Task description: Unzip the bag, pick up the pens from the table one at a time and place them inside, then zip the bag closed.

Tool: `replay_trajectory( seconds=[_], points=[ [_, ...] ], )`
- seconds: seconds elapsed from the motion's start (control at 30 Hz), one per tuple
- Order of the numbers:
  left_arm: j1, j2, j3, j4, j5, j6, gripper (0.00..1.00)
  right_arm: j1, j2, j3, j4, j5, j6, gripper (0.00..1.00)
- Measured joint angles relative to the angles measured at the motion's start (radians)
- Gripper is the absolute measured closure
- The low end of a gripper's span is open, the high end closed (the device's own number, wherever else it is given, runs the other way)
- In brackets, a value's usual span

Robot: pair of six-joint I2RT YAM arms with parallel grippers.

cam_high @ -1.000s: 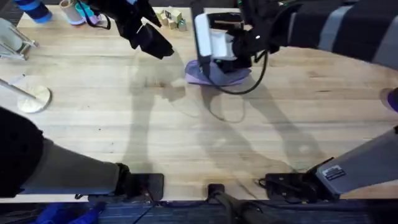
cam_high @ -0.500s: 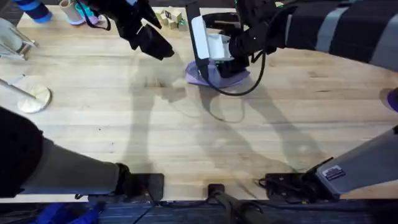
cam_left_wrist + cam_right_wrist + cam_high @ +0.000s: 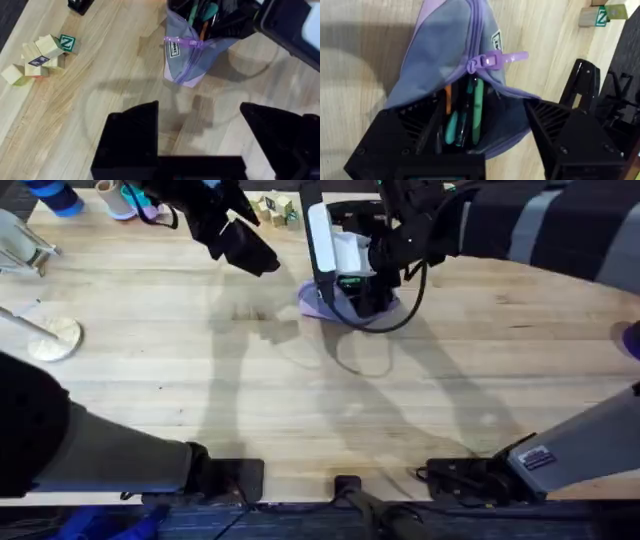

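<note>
The lavender bag [image 3: 312,302] lies at the back middle of the table [image 3: 300,410], its zipper pull [image 3: 495,59] partway along and its mouth open. A green pen [image 3: 478,105] stands inside the mouth with a teal and an orange one; I cannot make out a dark pen for sure. My right gripper [image 3: 362,295] hangs over the bag's open end, open, its fingers [image 3: 410,135] straddling the mouth [image 3: 480,117]. My left gripper [image 3: 250,250] hovers open to the left of the bag [image 3: 182,60], nothing between its fingers [image 3: 130,135].
Wooden letter blocks [image 3: 278,210] [image 3: 42,52] sit at the back edge behind the left gripper. A black stapler [image 3: 80,4] lies near them. Cups [image 3: 120,200] stand at the back left, and a round white object [image 3: 50,338] is at the left edge.
My right gripper has opened over the bag. The left arm has stayed put.
</note>
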Motion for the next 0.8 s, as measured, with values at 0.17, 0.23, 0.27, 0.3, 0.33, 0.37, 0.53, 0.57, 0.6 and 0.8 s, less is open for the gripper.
replay_trajectory(
  seconds=[0.17, 0.23, 0.27, 0.3, 0.33, 0.37, 0.53, 0.57, 0.6, 0.8],
  points=[
    [0.000, 0.000, 0.000, 0.023, -0.012, 0.000, 0.007, 0.000, -0.014, 0.000, -0.009, 0.000, 0.030, 0.008],
    [0.000, 0.000, 0.000, 0.023, -0.024, 0.000, 0.007, 0.000, -0.038, 0.000, -0.014, 0.000, 0.070, 0.008],
    [0.000, 0.000, 0.000, 0.024, -0.031, 0.000, 0.007, 0.000, -0.058, 0.000, -0.016, 0.000, 0.101, 0.007],
    [0.000, 0.000, 0.000, 0.023, -0.037, 0.000, 0.007, 0.000, -0.079, 0.000, -0.017, -0.003, 0.133, 0.005],
    [0.000, 0.000, 0.000, 0.023, -0.041, 0.000, 0.007, 0.000, -0.099, 0.000, -0.014, -0.006, 0.164, 0.006],
    [0.000, 0.000, 0.000, 0.023, -0.046, 0.000, 0.007, 0.000, -0.120, 0.000, -0.011, -0.010, 0.197, 0.006],
    [0.000, 0.000, 0.000, 0.023, -0.062, 0.000, 0.008, -0.009, -0.217, 0.000, -0.014, -0.027, 0.388, 0.006],
    [0.000, 0.000, 0.000, 0.025, -0.064, 0.000, 0.008, -0.013, -0.228, 0.000, -0.018, -0.027, 0.418, 0.006],
    [0.000, 0.000, 0.000, 0.032, -0.064, 0.000, 0.008, -0.018, -0.239, 0.000, -0.031, -0.028, 0.453, 0.006],
    [0.000, 0.000, 0.000, 0.068, -0.064, 0.003, 0.007, -0.027, -0.278, 0.000, -0.137, -0.030, 0.619, 0.007]
  ],
)
